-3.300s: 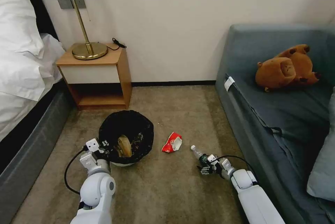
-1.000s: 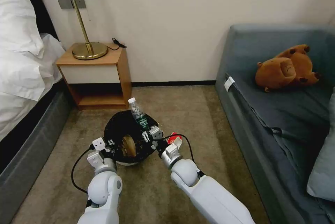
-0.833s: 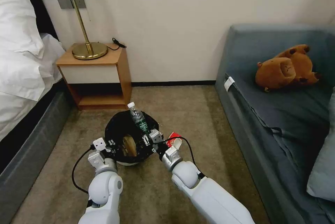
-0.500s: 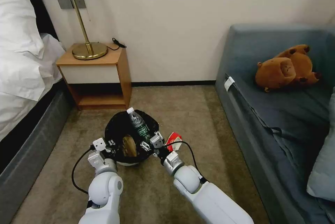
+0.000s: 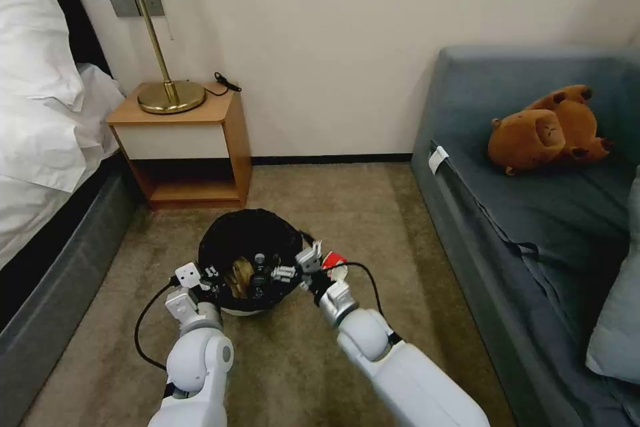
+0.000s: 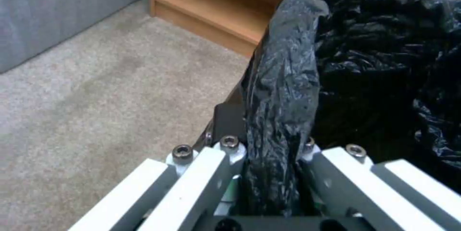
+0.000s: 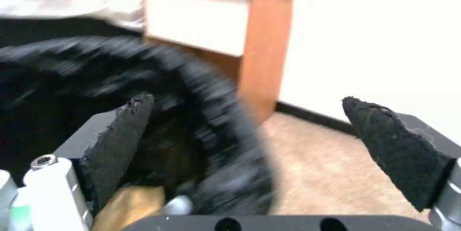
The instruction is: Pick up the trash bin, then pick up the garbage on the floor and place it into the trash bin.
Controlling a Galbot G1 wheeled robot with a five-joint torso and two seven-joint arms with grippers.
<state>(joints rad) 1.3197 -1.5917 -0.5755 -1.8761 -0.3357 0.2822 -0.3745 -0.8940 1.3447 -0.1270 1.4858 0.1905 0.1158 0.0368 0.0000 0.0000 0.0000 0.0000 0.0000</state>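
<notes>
Right gripper sits wide open at the right edge of the trash bin, its two black pads spread apart with nothing between them, one over the bin's mouth and the other outside the rim. Just below it, inside the black liner, the clear bottle lies among the rubbish, cap showing, right beside the crumpled brown paper bag. Over on the bin's near left edge, the left gripper is clamped shut on the rim, and the wrist view shows the bunched black bag pinched tight between its fingers. Behind the right wrist, just to the right of the bin, the red-white wrapper lies on the beige carpet, partly hidden by the arm and its cable. Farther out, the wooden nightstand stands against the far wall with a brass lamp on top. The bed runs along the left side, and the grey sofa fills the right, a brown plush toy lying on its seat.
</notes>
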